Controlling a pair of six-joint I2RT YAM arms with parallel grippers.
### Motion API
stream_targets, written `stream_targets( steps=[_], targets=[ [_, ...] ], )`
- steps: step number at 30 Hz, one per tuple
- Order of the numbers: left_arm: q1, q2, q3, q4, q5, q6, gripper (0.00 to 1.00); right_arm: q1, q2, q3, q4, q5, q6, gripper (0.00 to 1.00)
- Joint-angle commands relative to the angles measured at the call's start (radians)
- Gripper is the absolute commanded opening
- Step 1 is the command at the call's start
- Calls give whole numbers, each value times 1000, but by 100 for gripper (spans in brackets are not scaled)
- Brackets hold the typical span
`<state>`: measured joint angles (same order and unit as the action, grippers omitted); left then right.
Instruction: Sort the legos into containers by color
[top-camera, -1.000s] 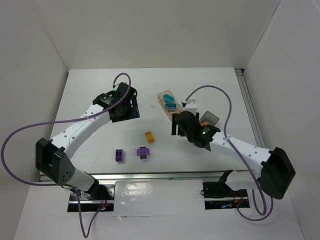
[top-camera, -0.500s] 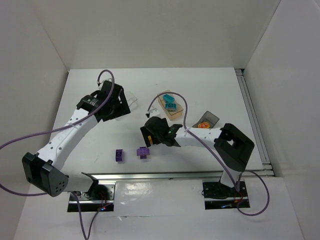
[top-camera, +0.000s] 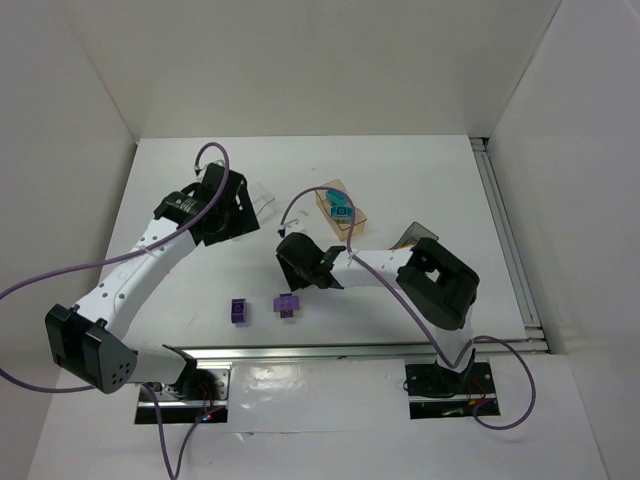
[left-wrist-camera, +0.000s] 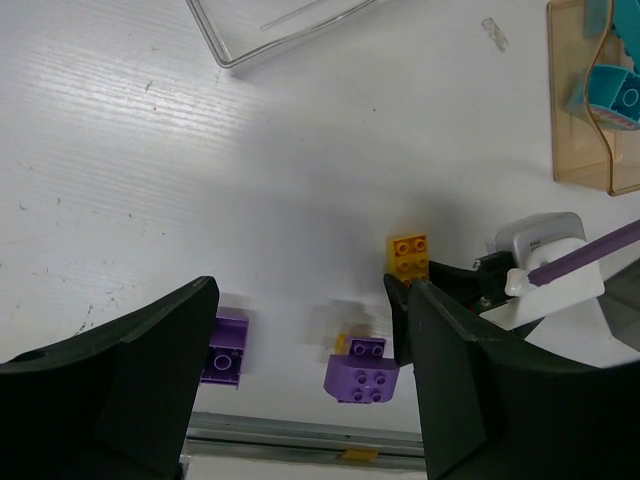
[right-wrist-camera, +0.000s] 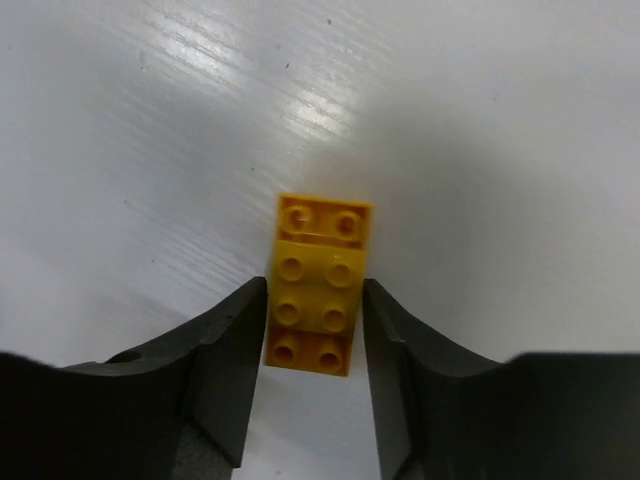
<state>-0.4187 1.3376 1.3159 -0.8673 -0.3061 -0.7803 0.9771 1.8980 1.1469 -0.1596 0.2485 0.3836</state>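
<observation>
An orange-yellow lego (right-wrist-camera: 322, 240) lies on the white table, and my right gripper (right-wrist-camera: 315, 290) is shut on its two long sides. From above, the right gripper (top-camera: 297, 262) covers that brick. Two purple legos (top-camera: 239, 311) (top-camera: 288, 304) lie near the front edge. Teal legos (top-camera: 338, 207) sit in the tan-orange container (top-camera: 323, 208). My left gripper (left-wrist-camera: 312, 290) hangs open and empty above the table, close to the clear container (top-camera: 262, 205). Its wrist view shows the purple legos (left-wrist-camera: 226, 345) (left-wrist-camera: 365, 368) and the orange-yellow lego (left-wrist-camera: 409, 256) below it.
The dark grey container (top-camera: 420, 238) stands at the right, partly behind the right arm. A metal rail (top-camera: 330, 352) runs along the table's front edge. White walls close in the back and both sides.
My right arm swung left from beside the tan-orange container to the orange-yellow lego and shut on it. The left arm shifted back and left, uncovering the clear container.
</observation>
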Motion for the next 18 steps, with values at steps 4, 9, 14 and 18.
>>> stream_targets(
  steps=[4,9,14,18],
  targets=[
    [8,-40,-4,1,5,26,84,-3,-13,56,-10,64,18,33],
    [8,-40,-4,1,15,26,84,-21,-193,-1,-64,181,58,26],
    [8,-40,-4,11,47,44,84,-156,-499,-182,-110,244,150,26],
    [-3,-31,-23,21,47,53,84,-305,-706,-323,-158,282,201,26]
  ],
)
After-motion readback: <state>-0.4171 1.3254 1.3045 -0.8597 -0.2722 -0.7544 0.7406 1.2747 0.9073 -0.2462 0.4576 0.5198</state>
